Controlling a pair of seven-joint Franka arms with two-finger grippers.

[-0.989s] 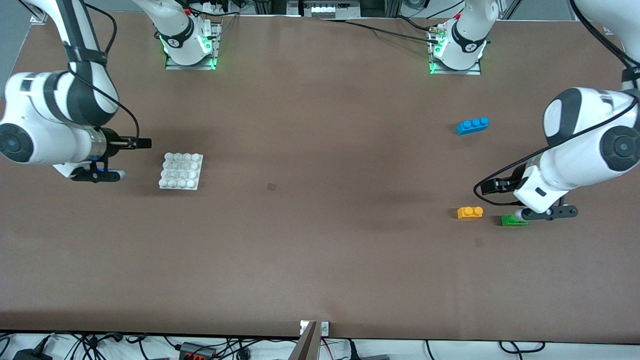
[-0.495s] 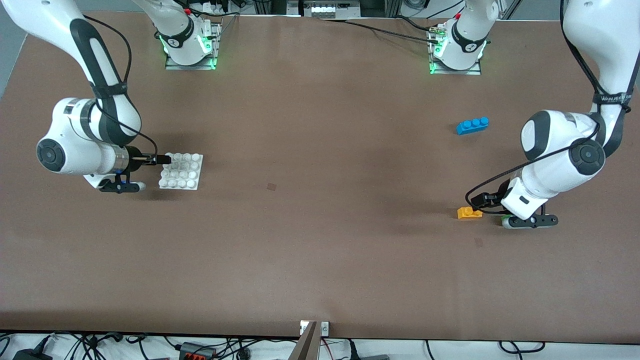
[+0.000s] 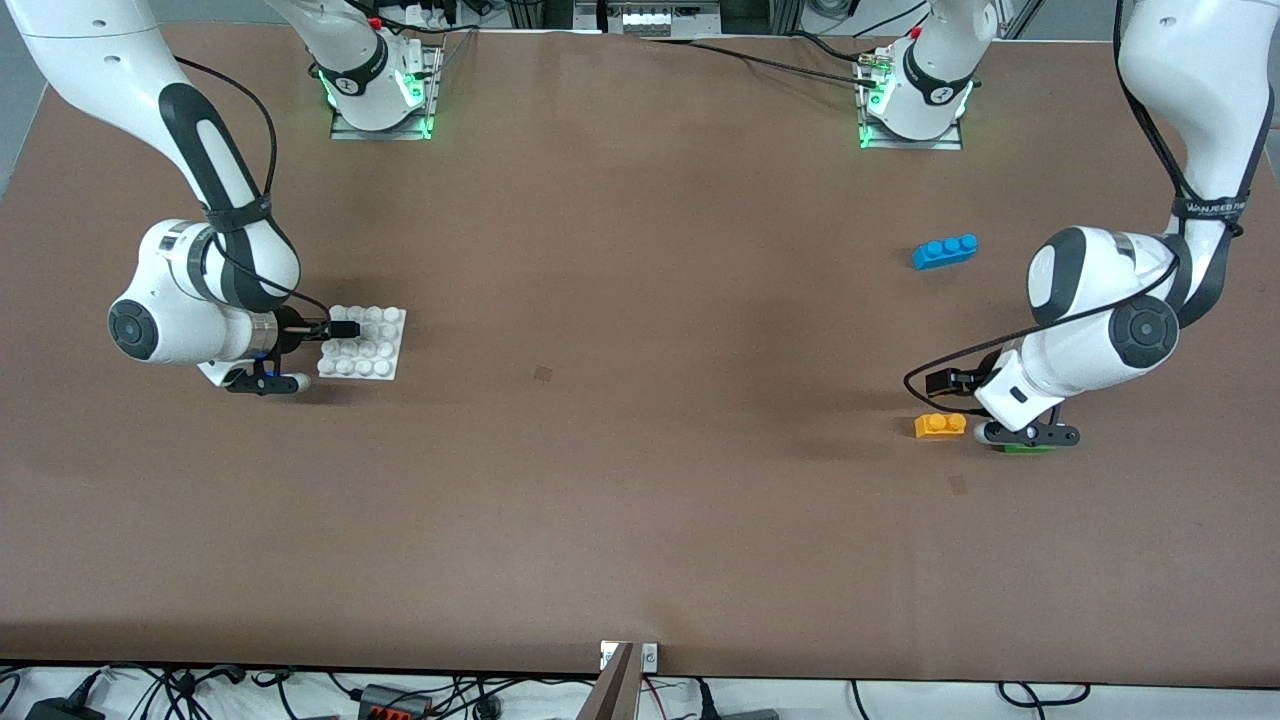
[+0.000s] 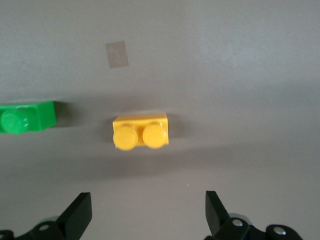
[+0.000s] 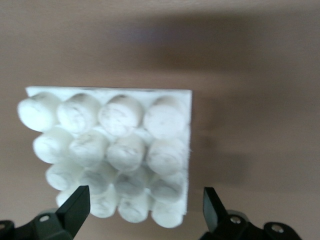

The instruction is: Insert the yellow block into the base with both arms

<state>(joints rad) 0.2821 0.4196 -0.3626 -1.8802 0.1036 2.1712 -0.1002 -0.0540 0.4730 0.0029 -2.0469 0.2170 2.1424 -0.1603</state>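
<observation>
The yellow block (image 4: pixel 140 132) lay on the table near the left arm's end, a green brick (image 4: pixel 26 117) just beside it. The left gripper (image 4: pixel 145 220) hung over it, fingers apart. The right gripper (image 5: pixel 142 215), fingers apart, hung over the base (image 3: pixel 362 342). A blue brick (image 3: pixel 944 251) lay farther from the camera.

The front view looks down from high above the table's (image 3: pixel 640 500) near edge, facing both arm bases along the top edge and taking in the whole surface. The left wrist view looks straight down from close above the yellow block (image 4: pixel 141 132) (image 3: pixel 940 425), near the left arm's end. The right wrist view looks down, closer still, on the base (image 5: pixel 112 155) (image 3: pixel 364 343) near the right arm's end. Each wrist view shares its patch only with the front view.
</observation>
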